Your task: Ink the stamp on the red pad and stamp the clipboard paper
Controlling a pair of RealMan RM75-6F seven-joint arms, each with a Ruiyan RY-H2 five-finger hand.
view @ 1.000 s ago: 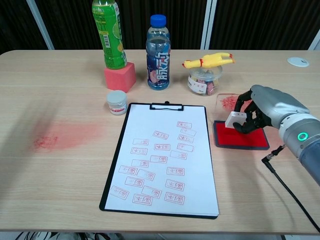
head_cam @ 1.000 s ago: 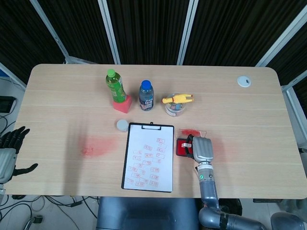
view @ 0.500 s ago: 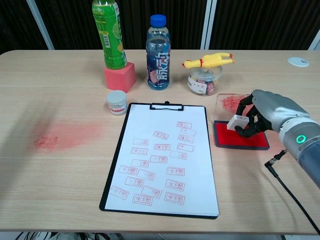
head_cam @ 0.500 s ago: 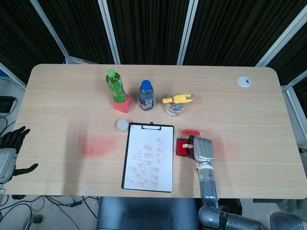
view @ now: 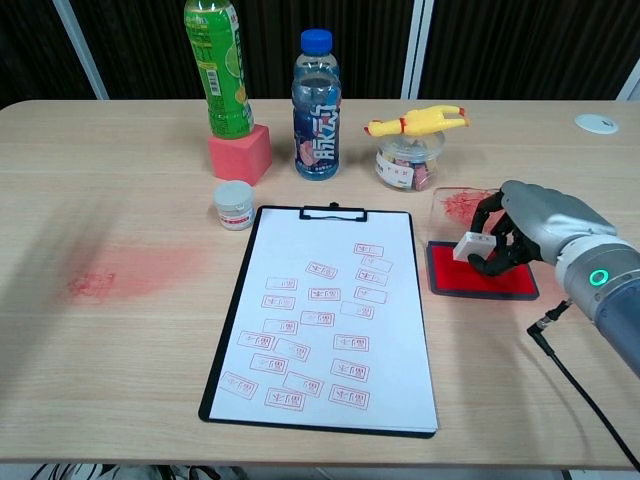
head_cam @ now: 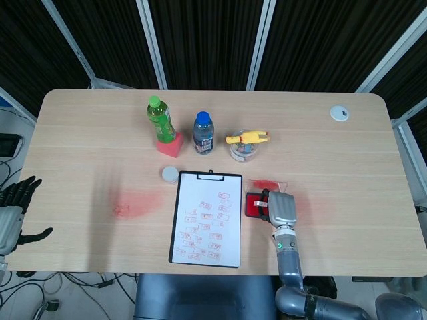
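— What is shown in the chest view that is also shown in the head view?

— The stamp (view: 473, 245) is seen pinched in the curled fingers (view: 490, 258) of the right hand (view: 527, 235), tilted, over the pad (view: 478, 274); whether it touches the pad cannot be told. From above, the stamp is seen at the fingers, left of the back of that hand (head_cam: 280, 209).

— And what is shown only in the head view?

— The left hand (head_cam: 13, 208), at the table's (head_cam: 80, 160) left edge, with fingers spread and nothing held.

— What is noted around the work?

— The clipboard (view: 322, 317) lies just left of the pad, its paper (view: 330, 300) already covered in red marks. Behind it stand a small jar (view: 234, 204), a green bottle (view: 220, 66) on a pink block (view: 240, 153), a blue bottle (view: 316, 106), and a candy jar (view: 404, 162) topped by a rubber chicken (view: 415, 121). A red smear (view: 125, 270) is seen on the table at left. Nothing is seen between pad and paper.
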